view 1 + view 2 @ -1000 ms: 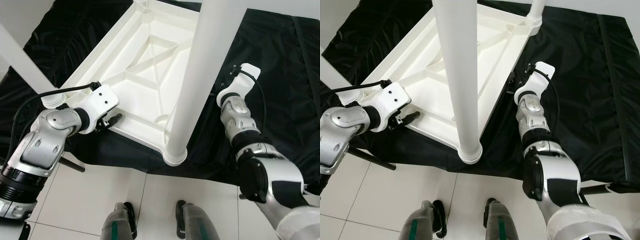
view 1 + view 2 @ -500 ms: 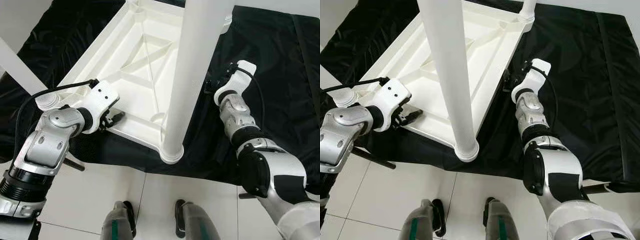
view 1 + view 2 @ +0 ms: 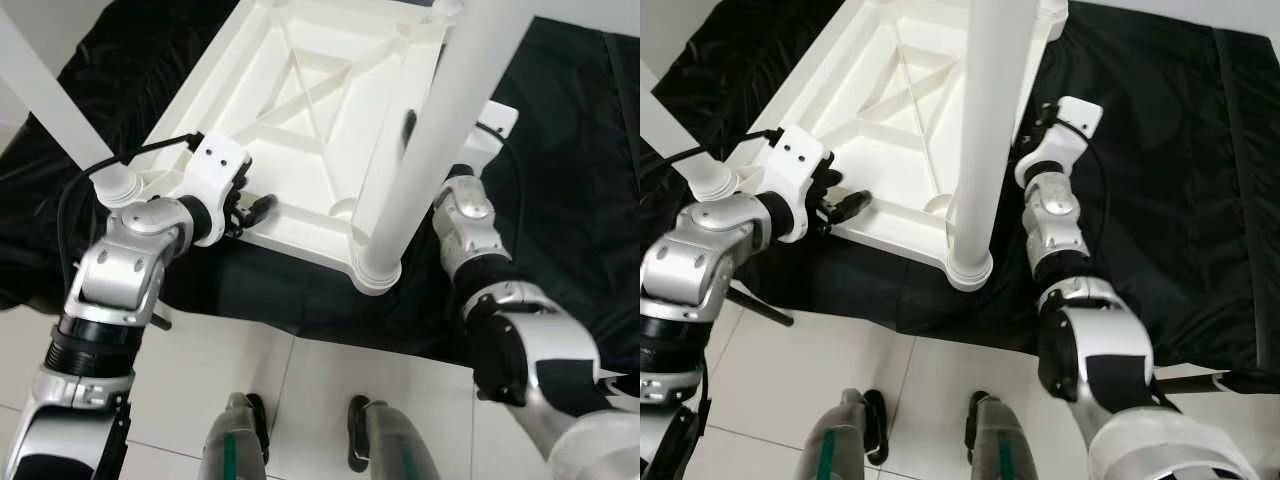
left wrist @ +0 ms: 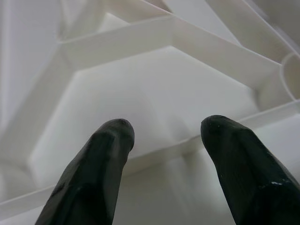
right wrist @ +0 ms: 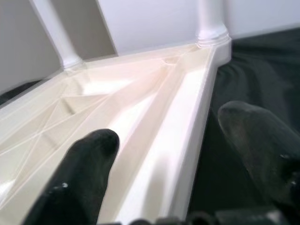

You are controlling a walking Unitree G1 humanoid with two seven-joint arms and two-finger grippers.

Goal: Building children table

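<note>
The white plastic children's table (image 3: 300,120) lies upside down on a black cloth, ribbed underside up. Its legs stand up towards me: the near corner leg (image 3: 430,150), a left one (image 3: 50,90) and a far one (image 5: 208,21). My left gripper (image 3: 255,205) is at the table's near-left rim. In the left wrist view it (image 4: 164,140) is open, with the rim wall just beyond the fingertips (image 4: 110,140). My right gripper (image 3: 1032,128) is at the right rim, partly hidden behind the near leg. In the right wrist view it (image 5: 173,150) is open and straddles that rim.
The black cloth (image 3: 1160,220) covers a raised surface under and around the table and ends above white tiles (image 3: 220,360) near my feet (image 3: 250,420). A thin black leg shows at the cloth's near-left edge, another (image 3: 1230,378) at the right.
The table's near corner has swung right and slightly away from me. My left gripper moved up and right along with the rim; the right one moved up too, still at its rim. The view has hardly shifted.
</note>
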